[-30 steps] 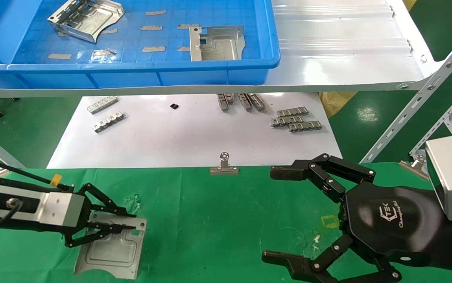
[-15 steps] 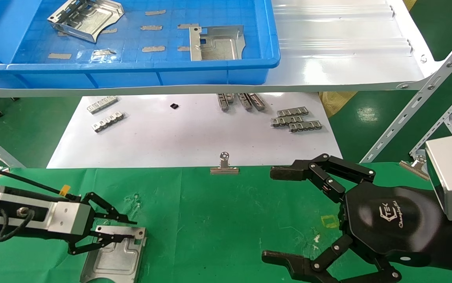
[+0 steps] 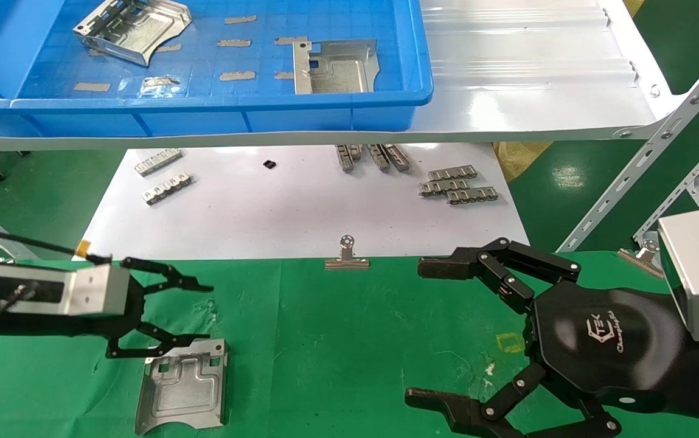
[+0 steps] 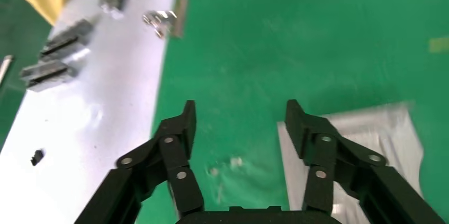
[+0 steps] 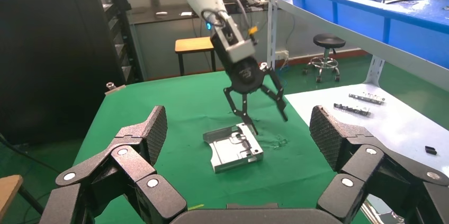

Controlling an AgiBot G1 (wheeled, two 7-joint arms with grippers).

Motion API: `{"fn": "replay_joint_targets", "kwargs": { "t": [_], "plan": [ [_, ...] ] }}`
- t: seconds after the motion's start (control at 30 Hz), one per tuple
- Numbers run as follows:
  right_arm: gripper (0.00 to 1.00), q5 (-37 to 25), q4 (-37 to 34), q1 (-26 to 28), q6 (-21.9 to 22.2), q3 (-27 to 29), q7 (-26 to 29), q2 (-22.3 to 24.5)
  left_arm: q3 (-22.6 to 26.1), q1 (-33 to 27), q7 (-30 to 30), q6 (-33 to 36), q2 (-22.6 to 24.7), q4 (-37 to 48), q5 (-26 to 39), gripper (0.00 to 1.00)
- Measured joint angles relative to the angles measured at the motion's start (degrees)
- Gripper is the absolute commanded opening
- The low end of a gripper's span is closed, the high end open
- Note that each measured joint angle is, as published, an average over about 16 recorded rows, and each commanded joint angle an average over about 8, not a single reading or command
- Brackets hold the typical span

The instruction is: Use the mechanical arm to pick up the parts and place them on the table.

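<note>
Left tool (image 3: pixel 194 310): black linked fingers spread wide, holding nothing; it hangs just above the far edge of the placed part, clear of it in the right wrist view. Silver box wrist with a small yellow plug.
Placed part (image 3: pixel 183 385): shiny stamped sheet-metal plate, roughly square, one concave edge, raised rim and small square holes; lies flat on the tabletop, well to the left of the binder clip (image 3: pixel 347 256).
Tabletop (image 3: pixel 337 340): wrinkled green cloth with a small yellow square mark.
Right tool (image 3: pixel 431 331): black, hexagonal palm with white logo, fingers spread apart and empty, to the right of the binder clip above the cloth.
Blue bin (image 3: pixel 221 115): plastic, grid floor, on the glossy white shelf (image 3: pixel 538 79) beyond the binder clip; two more silver parts (image 3: pixel 336 66) inside.
White board (image 3: pixel 288 207): flat, past the clip, carrying small grey toothed strips (image 3: pixel 457 185).
</note>
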Motion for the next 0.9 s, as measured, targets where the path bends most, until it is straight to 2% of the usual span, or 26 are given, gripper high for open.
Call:
{"fn": "replay_joint_targets", "kwargs": {
  "t": [0.27,0.53,0.9],
  "plan": [
    [1.00,0.0,0.0,0.0,0.0,0.0,0.0,0.0,-1.0,1.3,-4.6,0.6,-1.7,-2.2,-4.5,1.00],
    [1.00,0.0,0.0,0.0,0.0,0.0,0.0,0.0,-2.2,2.6,-6.4,0.4,-2.3,-4.2,-5.6,1.00],
    [1.00,0.0,0.0,0.0,0.0,0.0,0.0,0.0,-8.2,7.3,-12.8,-0.4,-4.0,-12.2,-6.7,1.00]
  ]
}}
